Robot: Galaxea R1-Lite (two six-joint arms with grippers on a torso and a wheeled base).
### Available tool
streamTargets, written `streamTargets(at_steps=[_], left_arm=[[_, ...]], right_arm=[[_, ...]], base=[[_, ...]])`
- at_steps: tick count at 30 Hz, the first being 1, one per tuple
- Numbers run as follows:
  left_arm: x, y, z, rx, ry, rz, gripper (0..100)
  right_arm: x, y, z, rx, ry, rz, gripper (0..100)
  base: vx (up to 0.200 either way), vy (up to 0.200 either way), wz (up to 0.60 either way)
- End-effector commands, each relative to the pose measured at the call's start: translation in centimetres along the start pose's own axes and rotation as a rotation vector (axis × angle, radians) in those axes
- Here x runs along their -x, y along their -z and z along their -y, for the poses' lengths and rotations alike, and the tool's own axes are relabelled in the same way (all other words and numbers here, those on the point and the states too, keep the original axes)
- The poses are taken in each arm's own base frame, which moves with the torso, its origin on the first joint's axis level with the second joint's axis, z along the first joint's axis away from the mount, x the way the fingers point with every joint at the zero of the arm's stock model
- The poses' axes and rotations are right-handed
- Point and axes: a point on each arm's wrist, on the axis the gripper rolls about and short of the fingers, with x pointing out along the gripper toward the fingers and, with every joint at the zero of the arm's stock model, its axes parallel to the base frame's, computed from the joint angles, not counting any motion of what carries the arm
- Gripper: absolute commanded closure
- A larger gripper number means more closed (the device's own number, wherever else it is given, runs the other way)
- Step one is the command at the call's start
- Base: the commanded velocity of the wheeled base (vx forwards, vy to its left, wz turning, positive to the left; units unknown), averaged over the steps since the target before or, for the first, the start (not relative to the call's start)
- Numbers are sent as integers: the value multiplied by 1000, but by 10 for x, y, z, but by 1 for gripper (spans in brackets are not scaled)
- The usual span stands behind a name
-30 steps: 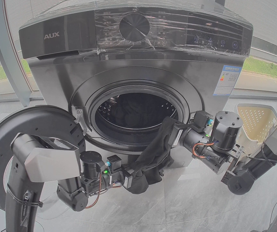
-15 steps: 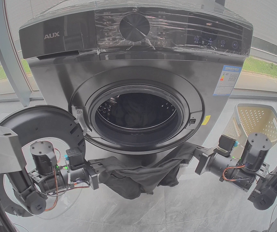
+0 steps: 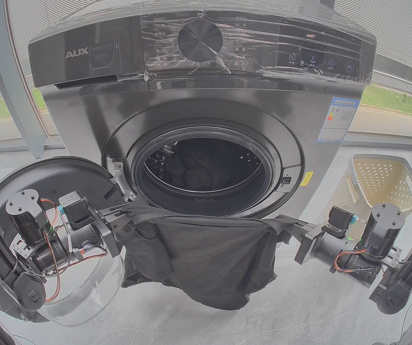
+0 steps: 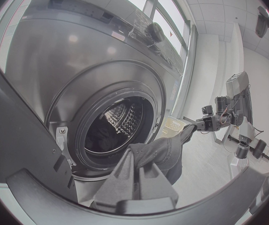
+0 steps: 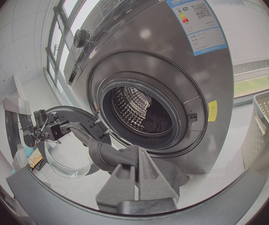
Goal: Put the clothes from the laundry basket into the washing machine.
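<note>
Lifted and drawn wide over the past second, the dark garment point(image 3: 206, 259) hangs like a sheet just below the open mouth of the washing machine point(image 3: 206, 104). The left gripper point(image 3: 119, 215) and right gripper point(image 3: 292, 224) each pinch an upper corner. More dark clothes point(image 3: 206, 164) lie in the drum. The laundry basket point(image 3: 383, 180) stands at the right.

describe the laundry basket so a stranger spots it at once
Find the big dark grey front-loading washing machine. On the floor by its right side stands a beige plastic laundry basket, set apart by its pale walls dotted with holes.
</note>
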Motion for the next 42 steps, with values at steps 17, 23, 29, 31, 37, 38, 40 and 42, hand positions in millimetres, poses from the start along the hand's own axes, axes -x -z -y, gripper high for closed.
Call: streamTargets(at_steps=[17,23,29,31,37,38,40,42], left_arm=[[0,-8,2,-17,8,32,100],[-5,-10,9,-23,38,41,100],[-8,-9,16,-19,71,37,100],[-8,-9,16,-19,72,37,100],[-17,-16,23,-33,109,71,100],[-19,-17,26,-33,121,75,100],[-20,-18,28,-35,129,81,100],[-20,-19,29,-38,134,83,100]], right_arm=[[-5,-3,-2,45,1,19,100],[-5,-3,-6,48,8,29,100],[-6,-9,-9,47,-4,55,100],[-5,-9,-9,47,-5,58,100],[0,-13,-14,47,-8,72,100],[1,-13,-18,44,-22,75,100],[1,-13,-19,44,-26,72,100],[0,-11,-19,46,-24,67,100]], base=[[0,0,0],[0,0,0],[0,0,0],[0,0,0],[0,0,0],[0,0,0],[0,0,0],[0,0,0]])
